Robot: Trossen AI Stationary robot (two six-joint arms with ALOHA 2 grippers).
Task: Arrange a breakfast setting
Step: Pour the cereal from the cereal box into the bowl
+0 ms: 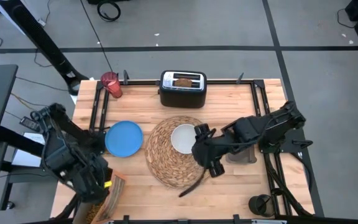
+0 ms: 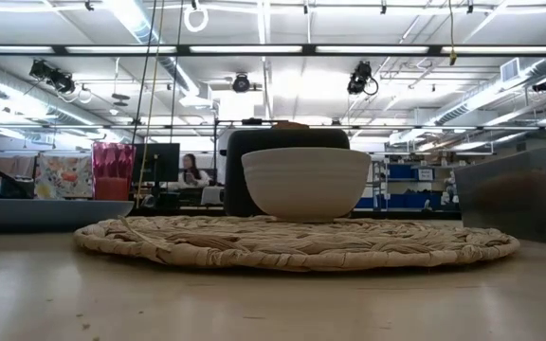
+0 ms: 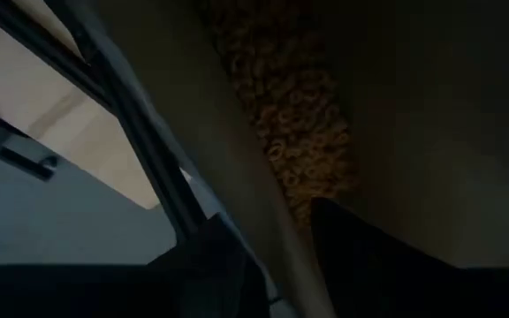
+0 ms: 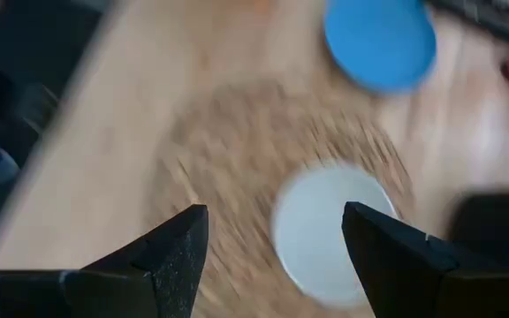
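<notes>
Bowl: on placemat, off-centre toward the toaster.
Right end effector: spread wide, empty (over the mat's right side).
Left end effector: at the surface's front-left corner; grip closing on the cereal box.

We see a pale wooden worktop with a smooth, faintly shiny finish. The round placemat is rough woven straw. The white bowl looks smooth and matt, the blue plate smooth, the toaster glossy black.

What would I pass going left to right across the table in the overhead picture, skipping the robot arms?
Blue plate → woven placemat with the white bowl on it → grey container partly under the right arm.
</notes>
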